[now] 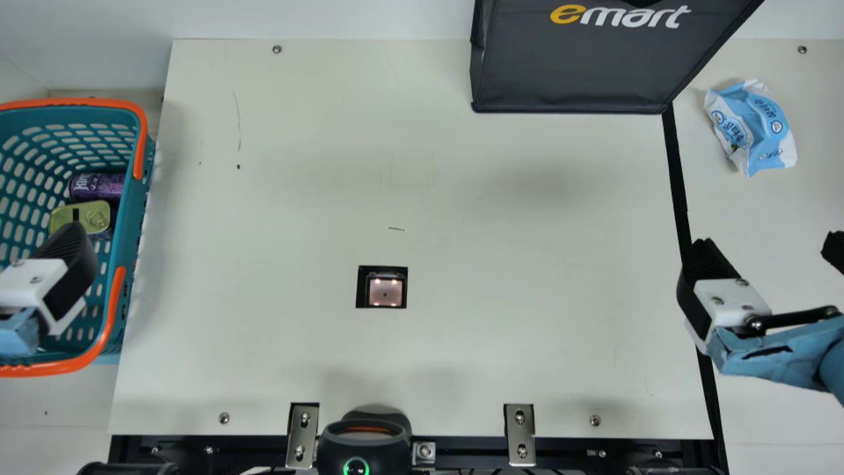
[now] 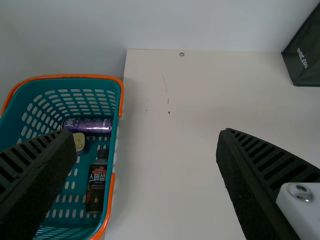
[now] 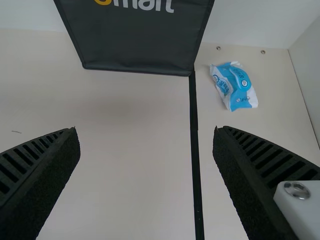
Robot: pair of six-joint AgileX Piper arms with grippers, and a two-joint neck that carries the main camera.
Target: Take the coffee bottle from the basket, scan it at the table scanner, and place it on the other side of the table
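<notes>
My left gripper is over the teal basket at the main view's left edge. In the left wrist view, that gripper is open and holds nothing. The dark coffee bottle lies in the basket, along its table-side wall, cap toward the small tin. The table scanner is set into the cream table, its window lit. Over the table's right side hangs my right gripper, and the right wrist view has this gripper open, with nothing between its fingers.
A purple can and a yellowish tin share the basket. At the back stands a black bag. A blue-and-white packet lies beyond the black strip at right. A dark device sits at the front edge.
</notes>
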